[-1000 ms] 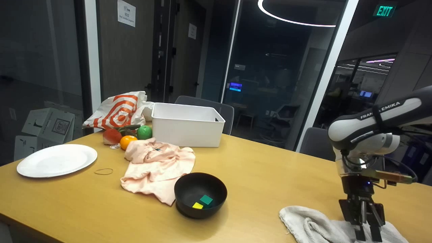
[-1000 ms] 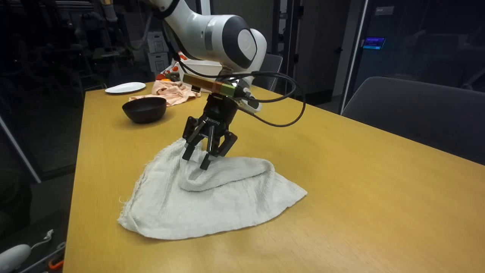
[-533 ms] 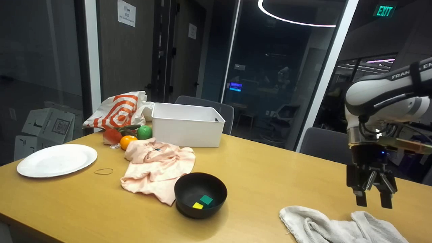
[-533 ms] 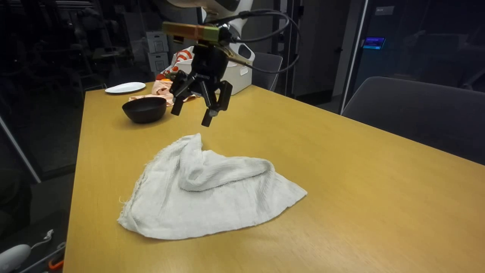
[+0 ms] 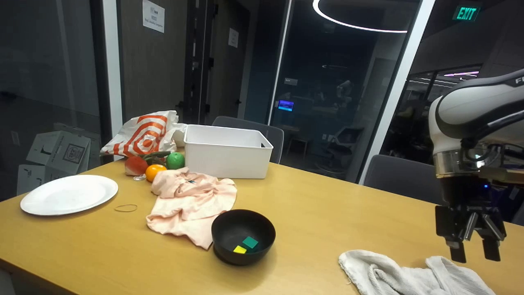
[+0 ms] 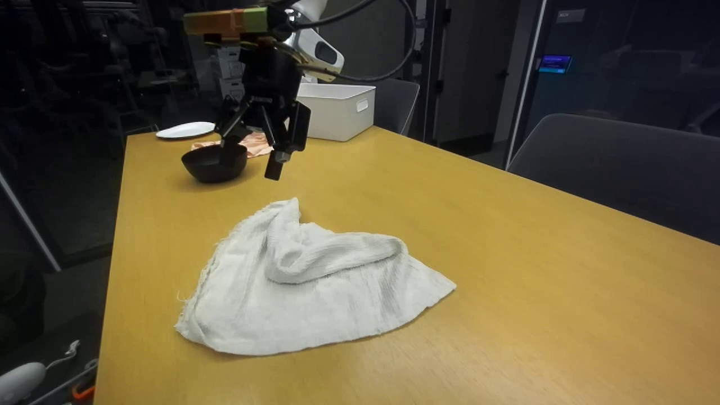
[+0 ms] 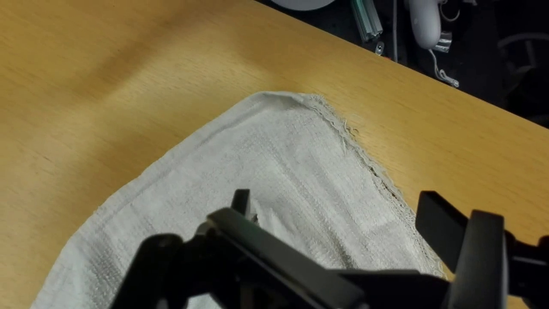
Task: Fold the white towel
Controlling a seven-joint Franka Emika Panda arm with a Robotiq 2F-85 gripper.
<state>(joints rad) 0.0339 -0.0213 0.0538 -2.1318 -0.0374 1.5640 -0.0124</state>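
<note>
The pincer [image 6: 251, 163] is released, fingers [image 6: 274, 170] spread, clear of the white towel [image 6: 315, 295]. In an exterior view the towel lies on the desk [image 6: 540, 292] at five o'clock from the pincer, partly gathered into a rumpled ridge, frayed edge toward nine. In an exterior view, a black bowl [image 5: 229, 230] sits at nine o'clock from the pincer, containing a green piece [image 5: 250, 242] and a yellow piece [image 5: 240, 249]. A pink cloth [image 5: 192, 203] lies at the bowl's ten o'clock.

"The towel [image 6: 315, 315]?"
"On the table [image 6: 506, 253]; gripper [image 5: 475, 253] higher, apart."
"The bowl [image 5: 234, 230], in an exterior view?"
"Left of towel; cloth [image 5: 196, 205] behind bowl, leftward; box [image 5: 225, 162] behind cloth; plate [image 5: 69, 195] left of cloth."
</note>
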